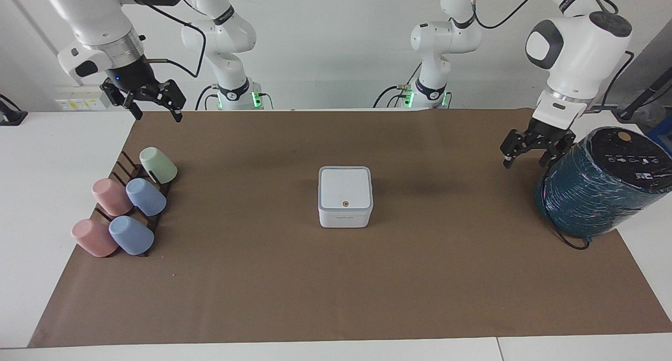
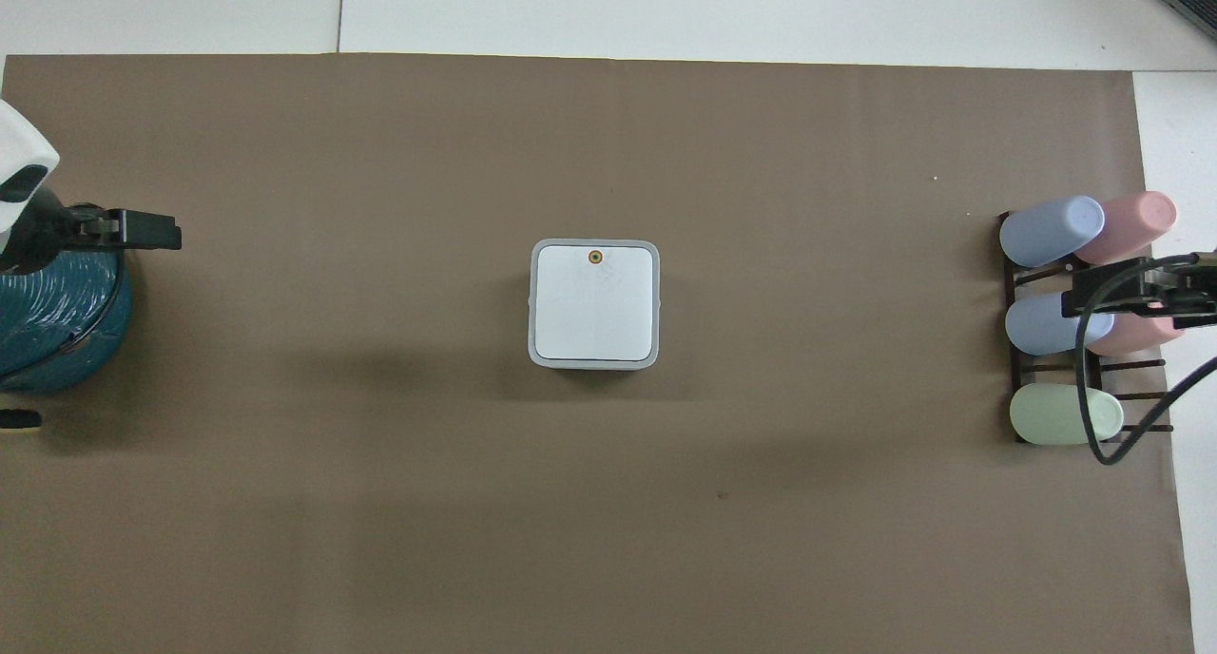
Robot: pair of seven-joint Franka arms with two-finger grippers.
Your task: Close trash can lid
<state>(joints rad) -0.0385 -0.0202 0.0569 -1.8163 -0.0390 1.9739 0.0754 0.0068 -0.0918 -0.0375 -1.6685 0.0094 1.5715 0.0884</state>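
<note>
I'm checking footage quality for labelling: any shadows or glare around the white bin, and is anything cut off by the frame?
Facing view: soft shadow on the mat beside the trash can, lid evenly lit, no glare. Overhead view: faint broad shadows nearer the robots than the can; left end effector enters at the frame edge, its arm cropped.

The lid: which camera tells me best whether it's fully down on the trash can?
The facing view: it shows the lid lying flat on the trash can, its grey rim meeting the front wall with no visible gap. The overhead view shows only the lid's top square-on, hiding the seam.
</note>
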